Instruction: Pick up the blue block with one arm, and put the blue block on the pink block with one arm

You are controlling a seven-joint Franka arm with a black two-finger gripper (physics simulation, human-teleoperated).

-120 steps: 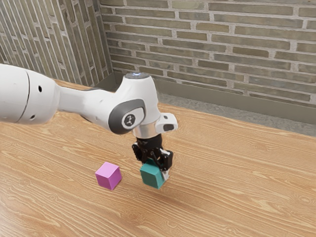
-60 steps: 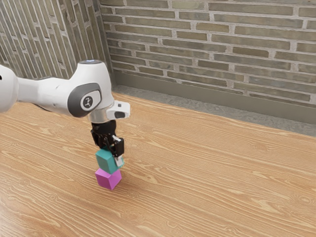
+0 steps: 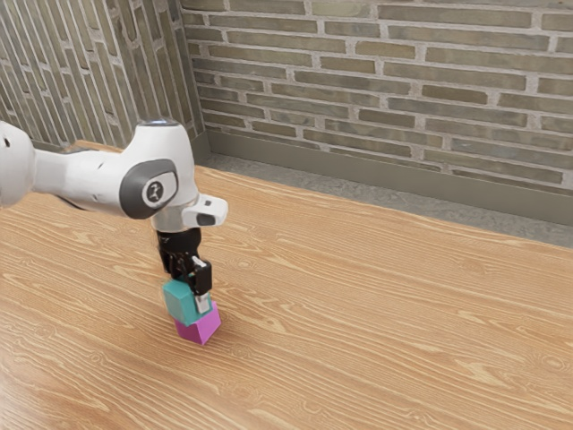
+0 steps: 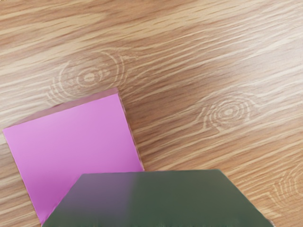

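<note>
Blocks: two.
- One blue block (image 3: 180, 303), clasped from two sides by the gripper (image 3: 188, 292). It sits over part of the one pink block (image 3: 202, 329); contact unclear.

Surroundings: one wooden table (image 3: 403, 313), with open boards toward the exterior view's right. Its far edge and the brick wall (image 3: 403, 90) are well apart from the blocks.

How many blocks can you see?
2. The blue block, which looks teal, is gripped in the pincer, over only part of the pink block; I cannot tell whether they touch. The pink block sits on the wooden table. None seems hidden.
</note>
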